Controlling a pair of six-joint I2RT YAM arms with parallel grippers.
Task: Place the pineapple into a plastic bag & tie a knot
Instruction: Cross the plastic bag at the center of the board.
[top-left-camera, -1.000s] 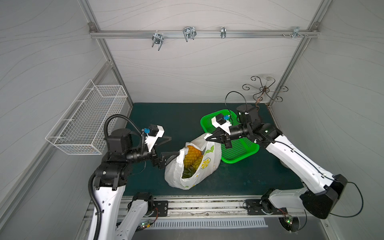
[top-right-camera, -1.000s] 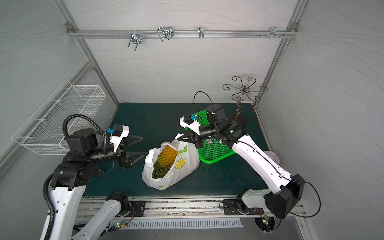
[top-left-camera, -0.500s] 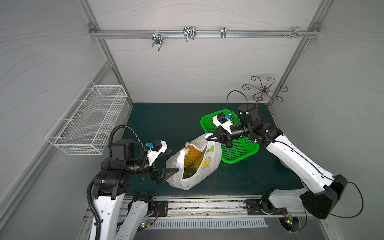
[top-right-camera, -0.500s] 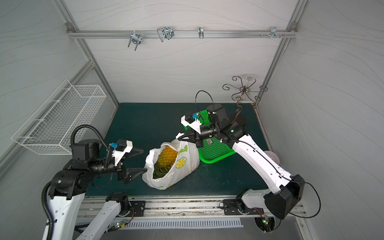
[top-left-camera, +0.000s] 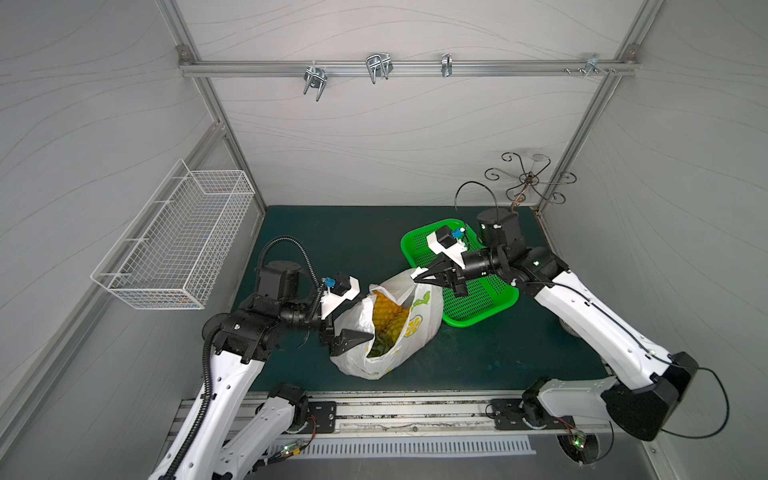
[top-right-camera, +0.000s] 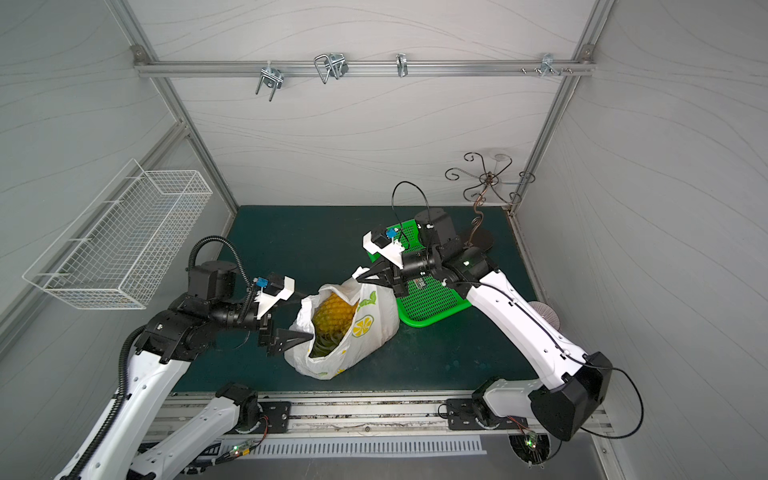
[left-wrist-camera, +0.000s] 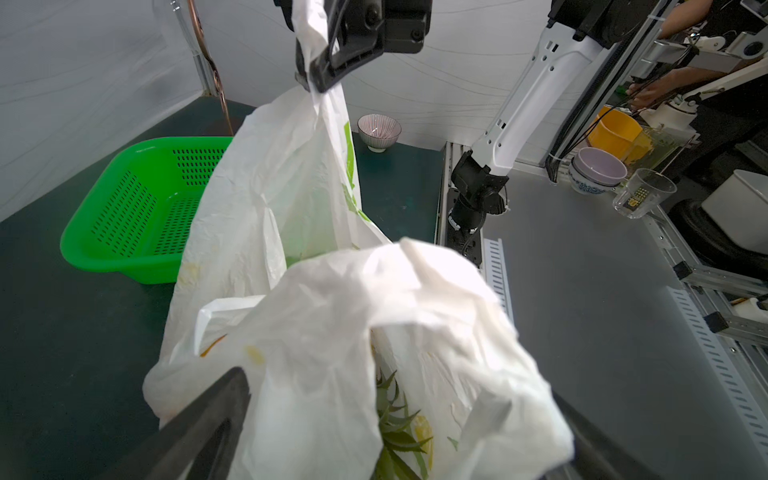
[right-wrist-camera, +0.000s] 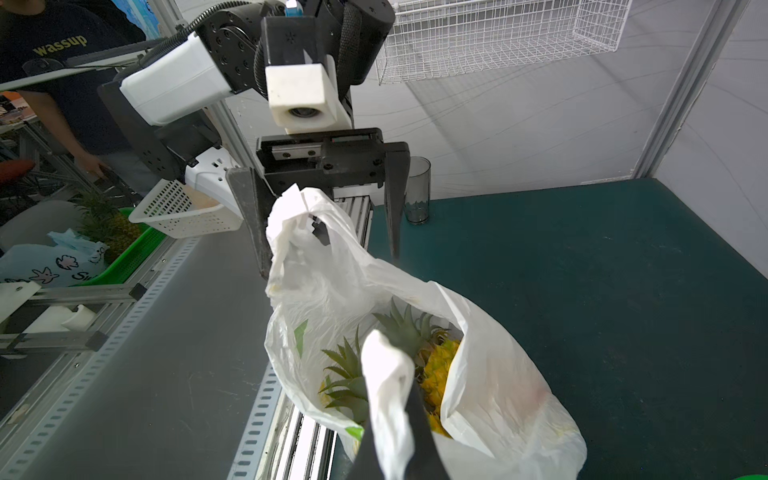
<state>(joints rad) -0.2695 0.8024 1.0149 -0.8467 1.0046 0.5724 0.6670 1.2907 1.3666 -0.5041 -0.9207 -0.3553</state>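
left hand (top-right-camera: 307, 316): jaws wide, empty | right hand (top-left-camera: 419, 277): pinched on the other handle (right-wrist-camera: 386, 395), lifted | plastic bag (top-left-camera: 415, 332): on the tabletop (top-left-camera: 332, 232) between my hands, pineapple (top-left-camera: 384, 316) inside, mouth open, untied | next: free handle (right-wrist-camera: 291, 220) sits between my left fingers, nearer that hand; I'd close there.

This was a robotics lab test cell: a booth of pale grey panel walls (top-left-camera: 395, 137) framed by aluminium extrusion posts (top-left-camera: 581, 137). A white-and-black left robot arm (top-left-camera: 224, 374) and its right twin (top-left-camera: 590, 320) were bolted to a slotted metal base rail (top-left-camera: 415, 411) along a dark green mat-covered counter (top-left-camera: 332, 232). A person in a dark T-shirt (right-wrist-camera: 62, 75) stood at neighbouring rigs.
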